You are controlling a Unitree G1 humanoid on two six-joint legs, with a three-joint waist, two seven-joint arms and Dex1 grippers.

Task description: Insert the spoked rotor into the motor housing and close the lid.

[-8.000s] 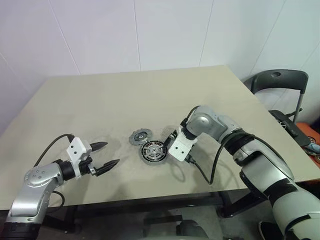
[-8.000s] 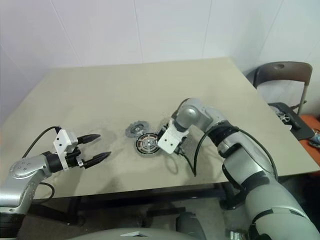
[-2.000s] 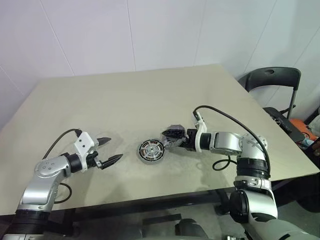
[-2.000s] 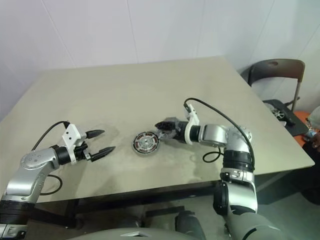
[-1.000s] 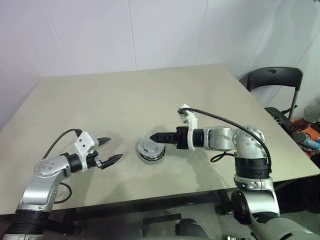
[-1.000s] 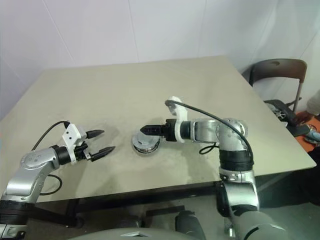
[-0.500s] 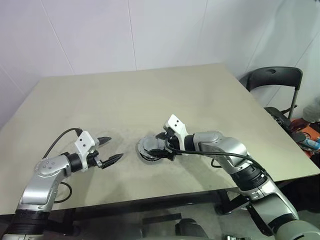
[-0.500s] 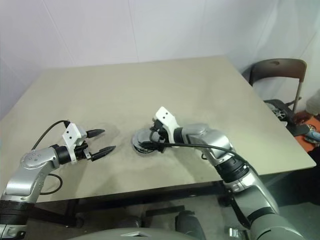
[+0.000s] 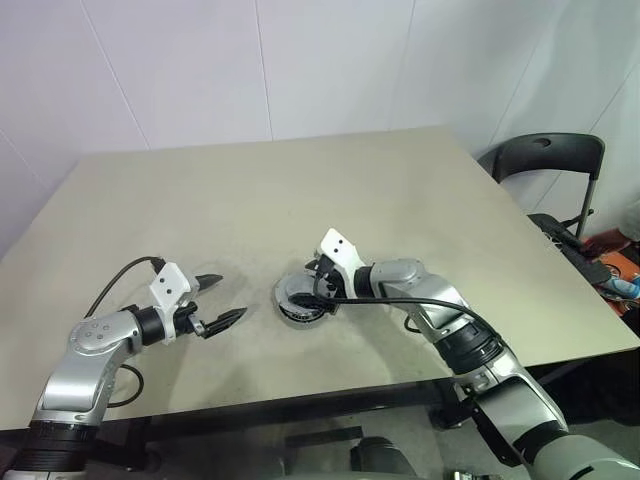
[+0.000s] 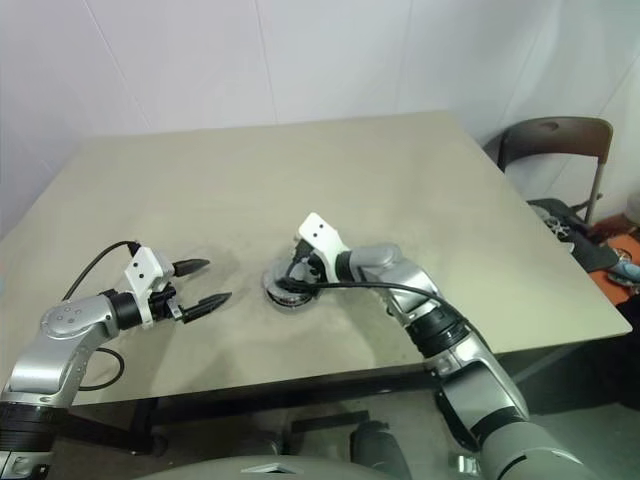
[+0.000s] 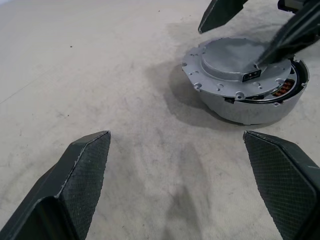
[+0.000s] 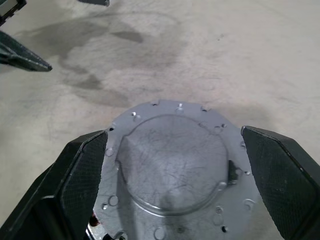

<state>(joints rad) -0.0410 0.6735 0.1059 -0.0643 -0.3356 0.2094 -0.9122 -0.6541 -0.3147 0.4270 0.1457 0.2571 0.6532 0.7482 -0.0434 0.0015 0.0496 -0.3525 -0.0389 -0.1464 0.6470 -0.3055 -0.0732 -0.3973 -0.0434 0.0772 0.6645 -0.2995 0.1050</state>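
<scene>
The left gripper [image 9: 222,301] hangs nearest the table's front edge, at about eight o'clock from the table's centre, its two black fingers [image 11: 80,185] spread wide and empty. It points toward three o'clock, and in its wrist view the motor housing [image 11: 260,107] sits well apart ahead of it, with bare tabletop between.

Farther in, just short of the centre of the table [image 9: 250,190], the housing stands flat with the lid [image 11: 235,65] resting on top. The lid does not look fully seated: on the side facing the table's front edge a gap shows beneath its rim, where copper-brown windings [image 11: 282,89] peek out, so the lid seems tilted or shifted off centre. The spoked rotor cannot be seen; I judge it is already inside, under the lid.

The right gripper [image 9: 318,292] is by far the nearer hand. It reaches in from three o'clock and hovers over the lid, its fingers [image 12: 80,185] splayed wide to either side of the disc, flanking it at roughly nine and three in its wrist view. Whether the fingertips touch the lid I cannot tell.

The relation that matters is that the lid lies directly below and between the right fingers, its flat face up; a downward press or a centring squeeze seems the likely need. The risk is pushing a crooked lid and jamming it.
</scene>
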